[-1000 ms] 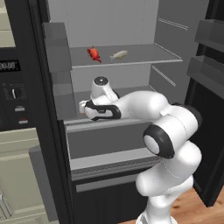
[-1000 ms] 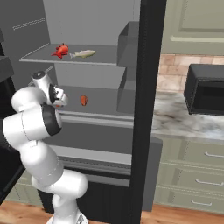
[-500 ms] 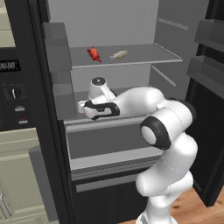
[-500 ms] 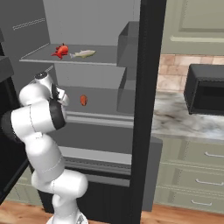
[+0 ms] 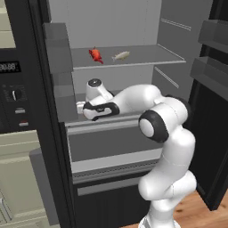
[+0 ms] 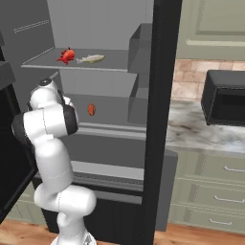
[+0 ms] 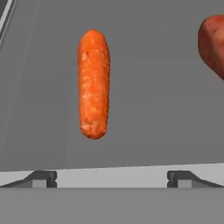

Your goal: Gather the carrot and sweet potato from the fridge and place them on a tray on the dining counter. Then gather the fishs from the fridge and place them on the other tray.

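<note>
Fridge: the tall black French-door fridge (image 5: 53,133) with its light-grey shelved interior is standing open, and the arm is reaching onto the middle shelf (image 6: 112,112), on its left side.
Fish: the bright red-orange fish (image 5: 95,55) and the slim pale silvery fish (image 5: 121,55) are lying side by side on the upper shelf, well above the arm.
Sweet potato: the stubby reddish-brown oval sweet potato (image 7: 213,43) is resting on the middle shelf to the right of the carrot, apart from it.
Carrot: the slim bright-orange carrot (image 7: 93,83) is lying flat on the middle shelf, pointing away from the hand camera.
Pincer: the pincer (image 7: 111,178) is hanging fully open and empty above the carrot, slightly off to its right.
Doing it well: the hand is needing a small shift left to centre over the carrot, jaws straddling its thin width, before lowering and closing.
Change: the elbow is swinging further forward than a second ago, while the hand is staying over the same shelf spot.
</note>
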Robot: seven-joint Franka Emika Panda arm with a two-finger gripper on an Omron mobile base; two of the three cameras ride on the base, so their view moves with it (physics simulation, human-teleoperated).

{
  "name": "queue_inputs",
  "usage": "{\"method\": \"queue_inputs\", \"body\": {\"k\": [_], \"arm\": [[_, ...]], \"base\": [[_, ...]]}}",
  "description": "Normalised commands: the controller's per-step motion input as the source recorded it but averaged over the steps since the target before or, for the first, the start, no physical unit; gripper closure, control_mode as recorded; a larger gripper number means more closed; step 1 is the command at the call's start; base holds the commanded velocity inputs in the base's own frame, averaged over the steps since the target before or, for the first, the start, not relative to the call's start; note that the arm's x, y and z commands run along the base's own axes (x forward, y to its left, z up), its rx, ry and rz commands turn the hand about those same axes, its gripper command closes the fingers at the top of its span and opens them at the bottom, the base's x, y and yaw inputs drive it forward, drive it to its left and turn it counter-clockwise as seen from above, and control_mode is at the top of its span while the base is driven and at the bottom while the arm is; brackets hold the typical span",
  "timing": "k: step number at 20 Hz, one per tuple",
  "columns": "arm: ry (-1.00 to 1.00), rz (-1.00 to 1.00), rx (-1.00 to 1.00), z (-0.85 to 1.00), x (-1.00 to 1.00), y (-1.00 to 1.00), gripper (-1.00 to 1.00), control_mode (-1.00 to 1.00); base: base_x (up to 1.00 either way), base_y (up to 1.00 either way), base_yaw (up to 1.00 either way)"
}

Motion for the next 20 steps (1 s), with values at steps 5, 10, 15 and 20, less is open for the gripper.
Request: {"method": "queue_inputs", "body": {"k": [5,10,15,20], "arm": [[0.0,-0.03,-0.03,-0.21,0.3,0.04,-1.0,-1.0],[0.0,-0.02,-0.02,-0.21,0.32,0.0,-1.0,-1.0],[0.0,-0.04,0.0,-0.06,0.4,0.11,-1.0,-1.0],[0.01,-0.04,0.0,-0.1,0.36,0.16,-1.0,-1.0]], "base": [[0.0,0.0,0.0],[0.0,0.0,0.0],[0.0,0.0,0.0],[0.0,0.0,0.0]]}}
